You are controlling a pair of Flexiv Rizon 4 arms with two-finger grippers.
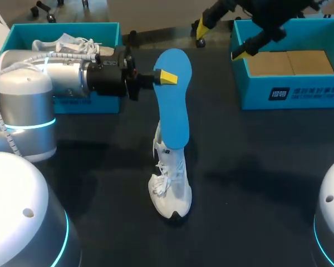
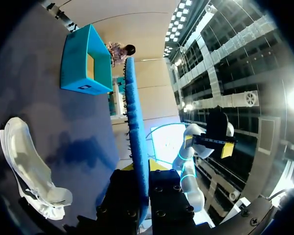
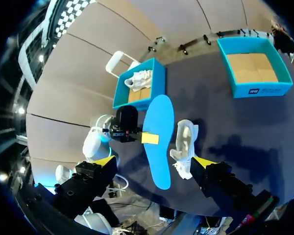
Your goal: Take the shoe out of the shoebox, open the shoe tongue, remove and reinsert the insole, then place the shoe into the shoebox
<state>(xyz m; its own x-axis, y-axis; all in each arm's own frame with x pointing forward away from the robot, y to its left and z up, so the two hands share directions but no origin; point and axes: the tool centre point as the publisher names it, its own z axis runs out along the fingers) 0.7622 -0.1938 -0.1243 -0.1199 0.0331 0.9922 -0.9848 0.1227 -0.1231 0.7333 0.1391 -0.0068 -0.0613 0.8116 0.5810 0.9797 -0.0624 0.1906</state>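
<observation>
1. Starting far left: the teal left box (image 1: pixel 22 30) stands at the table's back edge, with a second shoe (image 1: pixel 72 44), white, lying inside it.
2. Your left arm comes in level in front of that box. The left gripper (image 1: pixel 166 78) is clenched on the blue insole (image 1: pixel 175 111), with one yellow tip flat against the insole's upper part.
3. The insole is held up off the table. The left wrist view shows it edge-on between the fingers.
4. The shoe (image 1: pixel 170 186), white, sits laces up on the dark table (image 1: pixel 256 183), outside both boxes. In the head view the insole's lower end overlaps it, but the wrist views show the two apart.
5. Your right gripper (image 1: pixel 220 40) hangs high over the back of the table, with its fingers spread wide and nothing between them.
6. The right box (image 1: pixel 289 92), teal, stands far right, and brown card lining shows inside.
</observation>
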